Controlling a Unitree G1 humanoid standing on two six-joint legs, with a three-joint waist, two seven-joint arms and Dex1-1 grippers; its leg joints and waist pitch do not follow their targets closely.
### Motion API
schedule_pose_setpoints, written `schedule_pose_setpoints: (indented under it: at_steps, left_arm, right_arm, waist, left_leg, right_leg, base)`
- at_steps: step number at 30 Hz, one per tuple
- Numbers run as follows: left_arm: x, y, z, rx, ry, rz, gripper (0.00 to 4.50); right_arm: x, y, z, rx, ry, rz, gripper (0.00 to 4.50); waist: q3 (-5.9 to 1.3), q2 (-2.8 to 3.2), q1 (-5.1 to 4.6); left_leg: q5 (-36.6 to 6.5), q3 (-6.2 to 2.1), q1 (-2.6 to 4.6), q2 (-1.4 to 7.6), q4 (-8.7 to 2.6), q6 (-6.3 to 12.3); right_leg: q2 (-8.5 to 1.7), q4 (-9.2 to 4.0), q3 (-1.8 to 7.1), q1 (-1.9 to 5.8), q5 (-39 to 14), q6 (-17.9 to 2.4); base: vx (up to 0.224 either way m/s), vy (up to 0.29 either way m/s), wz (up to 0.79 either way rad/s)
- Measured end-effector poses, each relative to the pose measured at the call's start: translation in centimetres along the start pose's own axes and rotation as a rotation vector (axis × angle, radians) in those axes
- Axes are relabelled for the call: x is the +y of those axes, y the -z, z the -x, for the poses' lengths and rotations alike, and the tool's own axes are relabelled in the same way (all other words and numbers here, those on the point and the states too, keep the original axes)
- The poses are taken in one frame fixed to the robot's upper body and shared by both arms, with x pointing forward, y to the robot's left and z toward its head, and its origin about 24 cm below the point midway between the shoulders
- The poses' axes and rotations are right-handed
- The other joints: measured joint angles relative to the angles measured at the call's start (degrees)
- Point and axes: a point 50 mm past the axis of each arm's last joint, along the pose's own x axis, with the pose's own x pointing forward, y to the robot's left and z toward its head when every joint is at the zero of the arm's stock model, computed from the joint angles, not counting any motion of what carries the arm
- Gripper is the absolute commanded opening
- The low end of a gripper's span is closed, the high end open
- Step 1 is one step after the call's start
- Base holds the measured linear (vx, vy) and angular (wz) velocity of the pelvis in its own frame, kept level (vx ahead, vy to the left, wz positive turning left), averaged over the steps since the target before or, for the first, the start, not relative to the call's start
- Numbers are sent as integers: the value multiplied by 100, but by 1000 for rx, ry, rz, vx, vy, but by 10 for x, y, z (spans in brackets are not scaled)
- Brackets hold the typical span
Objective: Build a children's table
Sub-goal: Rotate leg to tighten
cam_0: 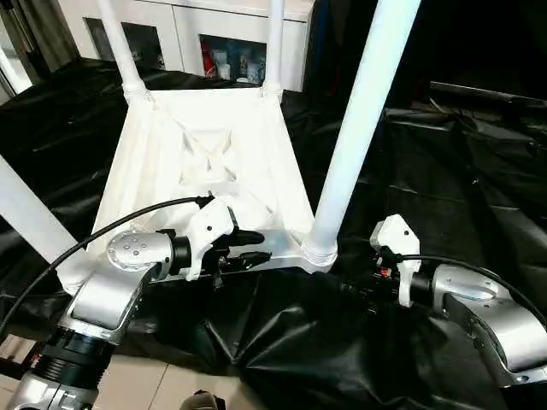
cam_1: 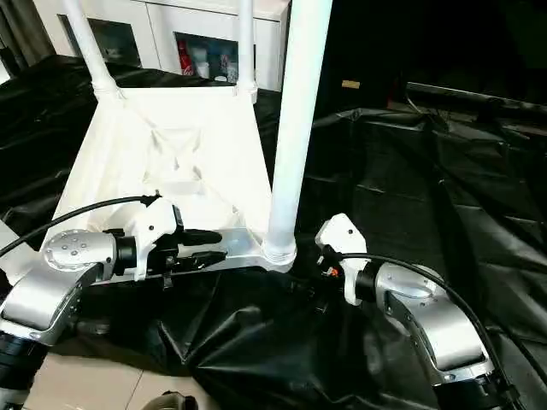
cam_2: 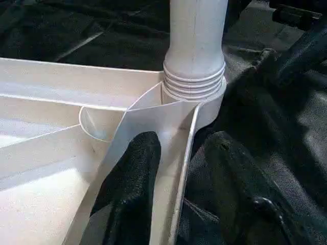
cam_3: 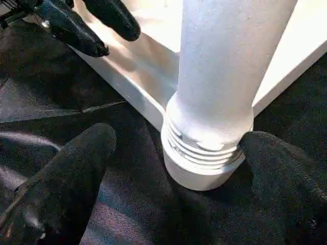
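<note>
The children's table lies upside down on a black sheet, its white ribbed top (cam_0: 214,145) facing up. Two far legs (cam_0: 120,43) (cam_0: 275,43) stand in their corner sockets, and another leg (cam_0: 26,213) rises at the near left. The near right leg (cam_0: 363,111) stands upright in its threaded socket (cam_3: 204,153). My left gripper (cam_0: 249,246) is partly open over the top's near rim (cam_2: 186,148), one finger inside the rim and one outside. My right gripper (cam_3: 179,137) is open, its fingers on either side of the near right leg's base.
White cabinets (cam_0: 214,34) with glass doors stand behind the table. The crumpled black sheet (cam_0: 427,171) covers the floor all round, with pale tiles (cam_0: 145,376) showing at the near left. A black cable (cam_0: 102,235) loops over my left forearm.
</note>
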Motion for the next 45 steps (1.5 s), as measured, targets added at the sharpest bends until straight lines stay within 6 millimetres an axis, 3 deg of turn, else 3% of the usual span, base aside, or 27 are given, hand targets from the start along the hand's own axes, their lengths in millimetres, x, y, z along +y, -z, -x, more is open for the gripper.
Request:
schedule_pose_setpoints:
  at_steps: [45]
  left_arm:
    - [0,0,0,0,0,0,172]
  right_arm:
    - [0,0,0,0,0,0,450]
  waist:
    - [0,0,0]
  left_leg:
    - [0,0,0,0,0,0]
  right_leg:
    - [0,0,0,0,0,0]
  base:
    - [0,0,0]
